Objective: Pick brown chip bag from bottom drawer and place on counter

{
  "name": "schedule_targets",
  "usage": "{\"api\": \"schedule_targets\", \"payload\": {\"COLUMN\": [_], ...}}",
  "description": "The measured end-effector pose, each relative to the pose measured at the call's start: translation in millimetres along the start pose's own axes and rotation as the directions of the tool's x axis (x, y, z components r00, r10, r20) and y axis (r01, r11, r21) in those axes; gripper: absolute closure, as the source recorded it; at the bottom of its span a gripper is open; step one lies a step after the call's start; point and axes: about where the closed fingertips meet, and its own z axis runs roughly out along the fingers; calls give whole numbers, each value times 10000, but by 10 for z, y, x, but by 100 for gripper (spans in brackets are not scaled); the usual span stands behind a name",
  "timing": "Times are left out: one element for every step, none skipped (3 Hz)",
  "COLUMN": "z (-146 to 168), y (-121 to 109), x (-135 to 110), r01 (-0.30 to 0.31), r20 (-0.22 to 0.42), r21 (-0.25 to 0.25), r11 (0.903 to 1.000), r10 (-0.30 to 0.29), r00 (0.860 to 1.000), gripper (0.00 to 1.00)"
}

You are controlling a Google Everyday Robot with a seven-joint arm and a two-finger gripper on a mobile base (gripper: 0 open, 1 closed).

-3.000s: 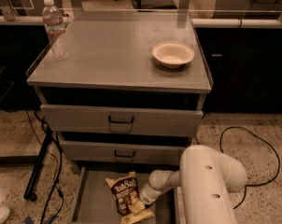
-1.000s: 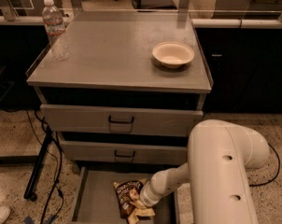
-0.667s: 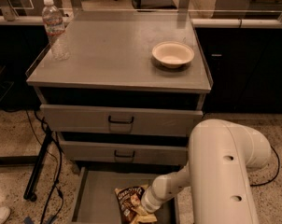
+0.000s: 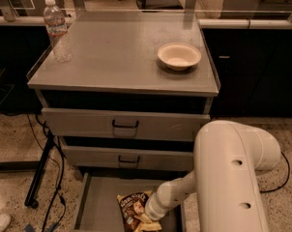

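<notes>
Found gripper (image 4: 150,221) above bottom drawer (image 4: 95,204), against brown chip bag (image 4: 133,205); cannot tell if clamped. Probably light, crinkly, slippery, crushable. Pinch crimped end gently.

Counter (image 4: 122,57): flat grey cabinet top, upper half of the frame. On it stand a clear water bottle (image 4: 57,30), upright at the left edge, and a pale bowl (image 4: 179,56), upright towards the right edge. The two are well apart.

Bottom drawer (image 4: 100,204): pulled out at bottom centre, a shallow grey tray. The brown chip bag (image 4: 134,207) is right of centre. The gripper (image 4: 148,221) is above the drawer at the bag's lower right edge; whether it is clamped on the bag cannot be told.

Floor (image 4: 15,178): speckled, with dark cables (image 4: 56,178) lying at lower left.
</notes>
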Motion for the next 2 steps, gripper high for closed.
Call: {"api": "schedule_targets", "payload": {"z": [-370, -844], "y": [29, 134], "x": [-232, -644], "r01": [94, 100], "r20": [140, 858], "r21": [695, 1520], "r11": [9975, 9883], "r10": [-104, -232], "r00": [9998, 9960], "gripper": [100, 100]}}
